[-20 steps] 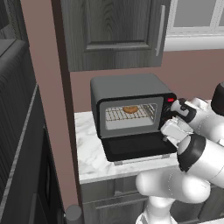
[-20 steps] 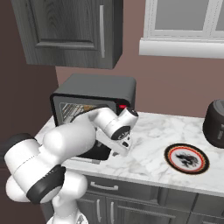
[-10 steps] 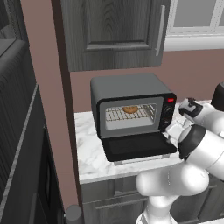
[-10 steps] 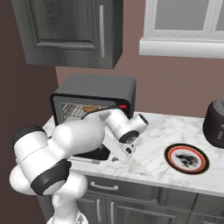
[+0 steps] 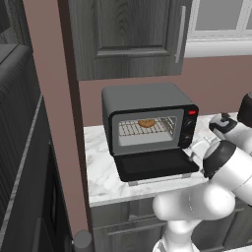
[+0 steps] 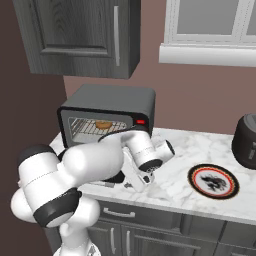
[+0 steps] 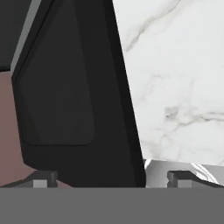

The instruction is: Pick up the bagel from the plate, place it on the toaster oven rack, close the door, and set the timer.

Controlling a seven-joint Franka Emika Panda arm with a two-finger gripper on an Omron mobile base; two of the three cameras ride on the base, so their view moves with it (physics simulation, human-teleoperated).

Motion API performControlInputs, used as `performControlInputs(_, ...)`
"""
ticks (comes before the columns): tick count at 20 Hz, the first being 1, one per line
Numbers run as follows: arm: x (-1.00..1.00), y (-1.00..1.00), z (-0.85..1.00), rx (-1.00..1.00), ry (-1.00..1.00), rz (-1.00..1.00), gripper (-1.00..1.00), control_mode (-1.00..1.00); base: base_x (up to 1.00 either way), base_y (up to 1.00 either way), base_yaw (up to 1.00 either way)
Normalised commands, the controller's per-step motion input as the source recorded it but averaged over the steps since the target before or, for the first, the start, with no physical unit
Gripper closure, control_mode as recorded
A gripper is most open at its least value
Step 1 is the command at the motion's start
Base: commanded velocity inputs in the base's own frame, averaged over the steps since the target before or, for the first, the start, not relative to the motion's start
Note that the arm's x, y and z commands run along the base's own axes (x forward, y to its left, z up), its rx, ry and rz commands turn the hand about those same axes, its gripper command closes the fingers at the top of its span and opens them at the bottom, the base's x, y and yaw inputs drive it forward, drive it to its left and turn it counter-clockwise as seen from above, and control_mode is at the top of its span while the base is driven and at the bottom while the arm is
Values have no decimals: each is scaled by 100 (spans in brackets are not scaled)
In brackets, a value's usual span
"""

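Note:
The bagel (image 5: pixel 145 123) (image 6: pixel 103 124) lies on the toaster oven rack (image 5: pixel 133 129) (image 6: pixel 85 127) inside the black oven. Its door (image 5: pixel 155 165) hangs open, folded down flat over the counter. My gripper (image 6: pixel 138 181) (image 7: pixel 111 179) hovers low over the marble, just right of the door's outer corner. It is open, with nothing between the fingertips (image 7: pixel 43 179). In the hand view a black panel of the oven (image 7: pixel 74 87) lies ahead on the left. The plate (image 6: pixel 213 180), empty, sits on the counter to the right of the hand.
The oven's knobs (image 5: pixel 188 125) and a red light sit on its right front. A dark round pot (image 6: pixel 246 142) stands at the counter's far right. Dark cabinets (image 5: pixel 128 34) hang above the oven, and a tall brown panel (image 5: pixel 49 98) walls off the left.
The arm has swung right and the hand has dropped from beside the oven's knobs toward the counter by the open door. The jaws stayed open; the bagel has not moved.

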Motion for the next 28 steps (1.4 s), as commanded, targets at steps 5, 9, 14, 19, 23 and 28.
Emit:
performControlInputs(5, 28, 5, -7, 8, 0, -5, -100, -100, 0, 0, 0)
performControlInputs(9, 0, 0, -19, 5, 1, -7, -100, -100, 0, 0, 0)
performControlInputs(14, 0, 0, -24, 2, 3, -9, -100, -100, 0, 0, 0)
performControlInputs(19, 0, 0, 4, 6, 0, -7, -100, -100, 0, 0, 0)
performControlInputs(23, 4, 8, 34, 7, 0, -8, -100, -100, 0, 0, 0)
performControlInputs(28, 13, 11, 32, 9, 0, -9, -100, -100, 0, 0, 0)
